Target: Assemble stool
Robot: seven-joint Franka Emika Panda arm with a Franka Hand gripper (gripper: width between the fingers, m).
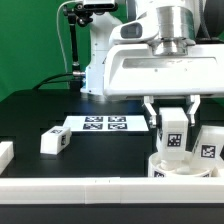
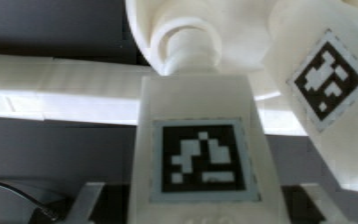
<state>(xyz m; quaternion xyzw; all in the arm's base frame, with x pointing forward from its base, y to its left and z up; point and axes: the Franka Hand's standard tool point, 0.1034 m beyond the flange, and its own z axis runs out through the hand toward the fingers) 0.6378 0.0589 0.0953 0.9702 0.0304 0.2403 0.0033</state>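
My gripper [image 1: 172, 128] is shut on a chunky white stool leg [image 1: 173, 142], which stands upright over the round white seat disc [image 1: 176, 172] at the exterior view's lower right. In the wrist view the held leg [image 2: 201, 130] shows its square tag between my two fingers [image 2: 91, 203], and its narrow end reaches to the seat [image 2: 60, 85]. A second leg [image 1: 208, 146] stands tilted on the seat just to the exterior view's right, also seen as a tagged leg [image 2: 329, 75] in the wrist view. A third leg [image 1: 53, 141] lies loose on the black table at the left.
The marker board [image 1: 105, 123] lies flat behind the middle of the table. A long white rail [image 1: 90, 189] runs along the front edge, and a short one [image 1: 5, 153] sits at the left edge. The robot's base [image 1: 95, 60] stands at the back.
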